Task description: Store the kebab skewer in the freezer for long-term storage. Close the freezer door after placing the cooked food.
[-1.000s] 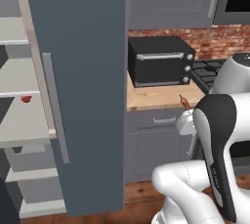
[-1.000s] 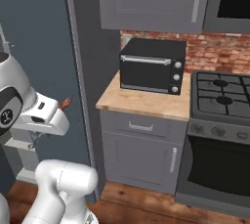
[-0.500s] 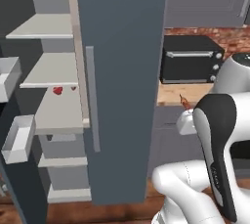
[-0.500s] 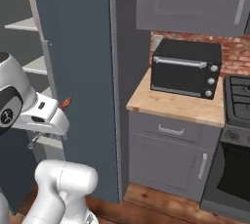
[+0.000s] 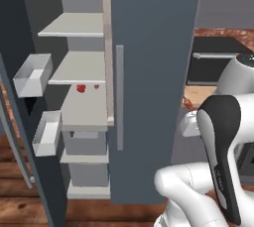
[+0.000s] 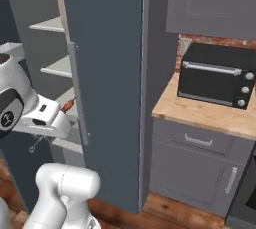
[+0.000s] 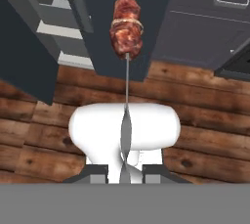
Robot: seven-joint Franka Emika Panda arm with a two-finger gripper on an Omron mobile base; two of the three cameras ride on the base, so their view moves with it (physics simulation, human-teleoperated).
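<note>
My gripper (image 7: 125, 170) is shut on the thin stick of the kebab skewer (image 7: 127, 22), whose reddish-brown chunks point away from the hand. In the left base view the skewer (image 5: 187, 103) pokes up from the gripper (image 5: 189, 115), to the right of the freezer (image 5: 82, 67). The freezer stands open, showing white shelves. The freezer door (image 5: 47, 186) is swung out at the far left with white bins (image 5: 32, 75) on its inner face. In the right base view the gripper (image 6: 60, 111) holds the skewer (image 6: 69, 104) just left of a closed slate-grey door panel (image 6: 110, 73).
The closed panel (image 5: 154, 72) with a vertical bar handle (image 5: 119, 97) stands between my hand and the open shelves. Small red items (image 5: 81, 88) lie on a middle shelf. A black toaster oven (image 6: 217, 80) sits on the wooden counter (image 6: 200, 115) above grey cabinets (image 6: 195, 168).
The whole picture has shifted right as the base turned left, so the open freezer shelves and the binned door have come into view. The skewer stays gripped as before.
</note>
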